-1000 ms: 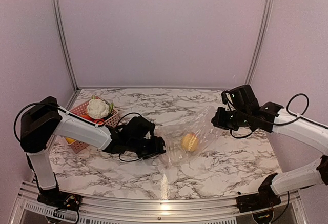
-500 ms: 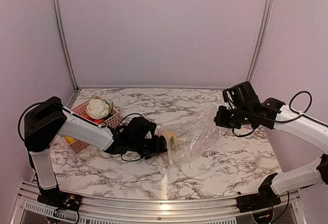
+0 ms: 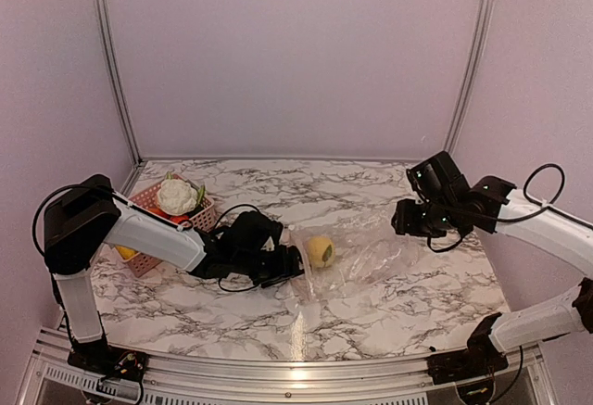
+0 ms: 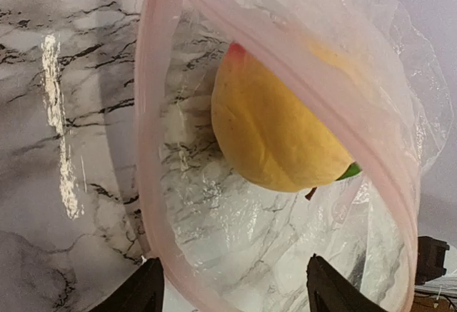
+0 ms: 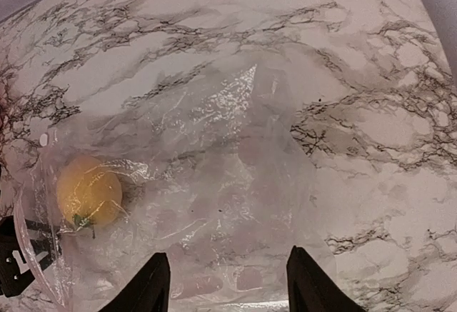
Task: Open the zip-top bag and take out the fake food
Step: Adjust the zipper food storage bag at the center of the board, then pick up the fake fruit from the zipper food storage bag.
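Observation:
The clear zip-top bag [image 3: 361, 255] lies flattened on the marble table, its pink-rimmed mouth [image 4: 153, 148] facing my left gripper [image 3: 293, 266]. One piece of fake food, a yellow fruit [image 3: 321, 251], sits just inside that mouth. In the left wrist view the fruit [image 4: 275, 130] fills the middle and my left gripper [image 4: 232, 299] is open, with the bag's lower lip lying between its fingers. My right gripper [image 3: 404, 219] hovers over the bag's far end, open and holding nothing. Its wrist view shows the bag [image 5: 214, 183] below the gripper [image 5: 228, 287] and the fruit [image 5: 89, 190] at the left.
A pink slatted basket [image 3: 141, 199] stands at the left behind my left arm, holding a white cauliflower [image 3: 176, 196] and other coloured pieces. The enclosure's wall runs along the back and sides.
My right gripper has opened and let go of the bag's far end, which dropped flat onto the table. The yellow fruit slid left through the bag to its mouth.

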You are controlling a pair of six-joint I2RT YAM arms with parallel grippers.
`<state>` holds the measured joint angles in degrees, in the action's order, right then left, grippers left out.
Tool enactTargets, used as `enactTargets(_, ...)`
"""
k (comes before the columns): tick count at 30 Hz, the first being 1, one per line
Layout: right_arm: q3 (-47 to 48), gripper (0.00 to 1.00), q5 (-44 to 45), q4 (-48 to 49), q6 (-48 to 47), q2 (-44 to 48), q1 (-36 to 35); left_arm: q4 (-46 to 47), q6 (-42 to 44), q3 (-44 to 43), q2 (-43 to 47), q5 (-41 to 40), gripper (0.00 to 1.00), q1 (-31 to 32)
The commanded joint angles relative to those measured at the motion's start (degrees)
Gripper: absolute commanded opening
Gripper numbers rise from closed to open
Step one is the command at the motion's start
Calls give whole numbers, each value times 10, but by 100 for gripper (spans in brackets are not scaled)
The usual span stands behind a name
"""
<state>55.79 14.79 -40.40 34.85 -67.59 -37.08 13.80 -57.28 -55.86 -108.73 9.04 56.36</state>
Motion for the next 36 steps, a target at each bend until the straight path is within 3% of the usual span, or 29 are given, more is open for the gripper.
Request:
enactTargets(1,53,54,73,-55,-18,-2,-4,-17,17,-19,14,1,71,-3)
enactTargets(5,69,52,74,-58,-26,-1,-4,-25,21,-25,15,4,71,-3)
enactTargets(18,65,31,-36,64,-28,-76,-19,-41,25,-45,10,16,71,-3)
enactTargets(36,65,24,-113,180,-26,-203,-30,-66,29,-88,-5,28,71,-3)
